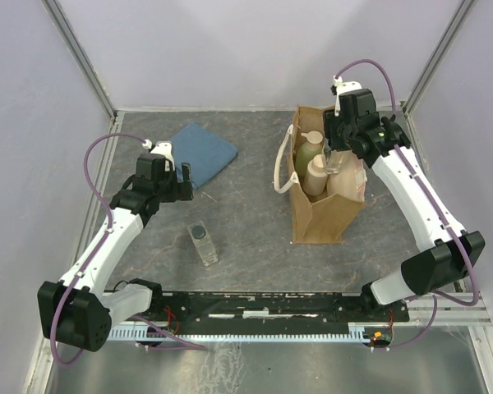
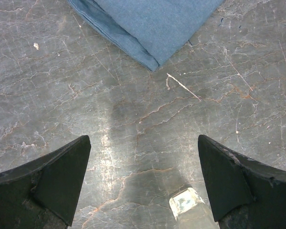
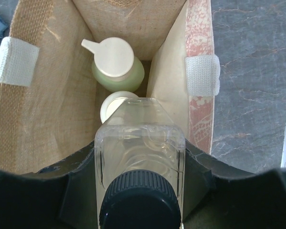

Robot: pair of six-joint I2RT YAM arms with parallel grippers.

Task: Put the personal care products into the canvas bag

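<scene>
A folded blue cloth (image 1: 204, 153) is seen lying flat on a grey, marbled table (image 1: 246, 222), towards the far left of the surface. It is folded into layers, and the stacked edges are shown along one side in the left wrist view, where one corner points towards the near side. Just beside that corner a thin pale thread (image 2: 182, 86) or scratch is seen on the tabletop; which of the two cannot be told. The table is enclosed by plain pale lilac walls (image 1: 246, 49), with slanting metal posts (image 1: 80, 56) set at the far corners.
</scene>
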